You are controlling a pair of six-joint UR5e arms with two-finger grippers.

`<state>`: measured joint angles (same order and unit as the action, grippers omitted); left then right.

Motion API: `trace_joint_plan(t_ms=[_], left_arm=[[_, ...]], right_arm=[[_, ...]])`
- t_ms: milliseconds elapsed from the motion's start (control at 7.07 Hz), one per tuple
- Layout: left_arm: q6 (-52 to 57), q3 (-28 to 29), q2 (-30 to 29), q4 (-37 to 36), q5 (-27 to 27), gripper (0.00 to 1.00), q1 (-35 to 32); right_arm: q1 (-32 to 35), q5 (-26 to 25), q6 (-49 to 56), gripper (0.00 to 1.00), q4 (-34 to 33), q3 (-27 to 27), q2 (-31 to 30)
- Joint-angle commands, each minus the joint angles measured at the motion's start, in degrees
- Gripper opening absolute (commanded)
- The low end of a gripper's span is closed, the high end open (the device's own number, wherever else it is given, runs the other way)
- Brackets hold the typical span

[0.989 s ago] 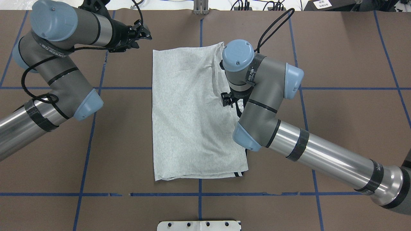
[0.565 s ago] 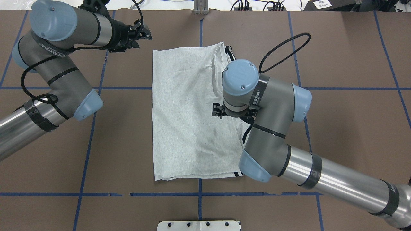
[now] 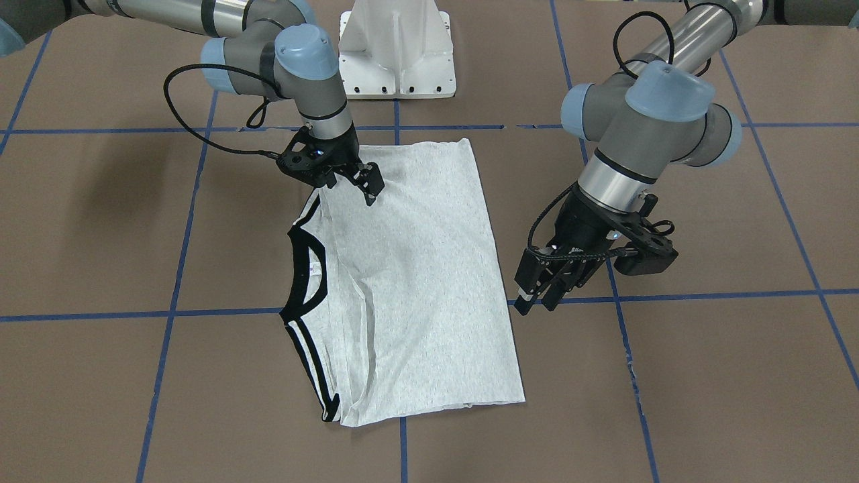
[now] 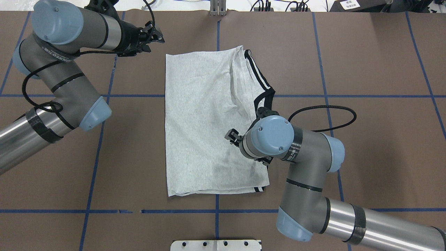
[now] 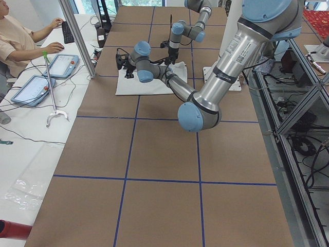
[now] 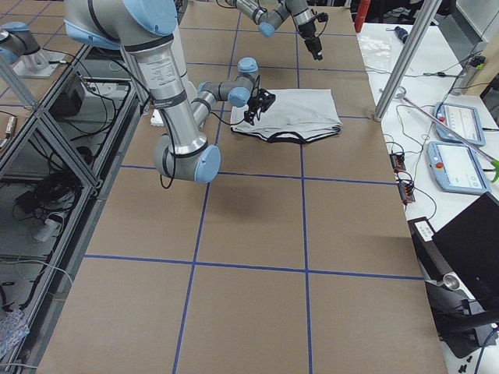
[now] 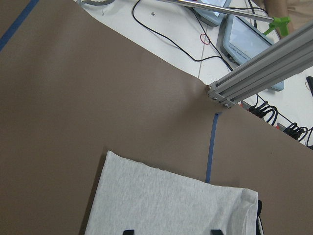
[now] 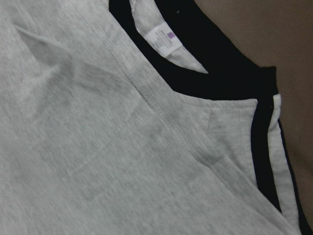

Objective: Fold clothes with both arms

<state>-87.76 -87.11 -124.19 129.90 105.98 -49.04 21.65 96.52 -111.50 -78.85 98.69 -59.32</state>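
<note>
Grey T-shirt [image 3: 416,268] lies under right gripper [image 3: 370,184], grip untellable; left gripper [image 3: 537,302] spread above brown table [image 3: 704,376].

The shirt [image 4: 202,122] is soft matt heathered knit cloth on matt brown paper [image 4: 383,139]; the right arm [image 4: 383,223] has a smooth, glossy metal tube.

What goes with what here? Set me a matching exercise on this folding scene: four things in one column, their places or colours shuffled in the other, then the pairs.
Things
1. left gripper
2. right gripper
3. neckband
4. size label

Places or colours
A. white, just inside the collar
B. black, at the T-shirt's edge on the robot's right
C. above the grey cloth
D. over the bare brown table, off the cloth

Pairs: 1-D, 2-C, 3-B, 4-A
</note>
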Motion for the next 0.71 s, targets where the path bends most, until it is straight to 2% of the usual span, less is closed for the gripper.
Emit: trace_joint_plan(t_ms=[0, 141, 565], left_arm=[[-0.05, -0.16, 0.0, 0.0, -0.07, 0.61, 0.0], [-0.05, -0.43, 0.0, 0.0, -0.07, 0.61, 0.0], [-0.05, -0.78, 0.0, -0.88, -0.07, 0.61, 0.0]], right_arm=[[-2.75, -1.77, -4.78, 1.0, 0.45, 3.69, -3.33], [-3.11, -1.68, -5.65, 1.0, 0.28, 5.36, -4.39], [-4.43, -1.77, -7.16, 1.0, 0.19, 5.55, -5.8]])
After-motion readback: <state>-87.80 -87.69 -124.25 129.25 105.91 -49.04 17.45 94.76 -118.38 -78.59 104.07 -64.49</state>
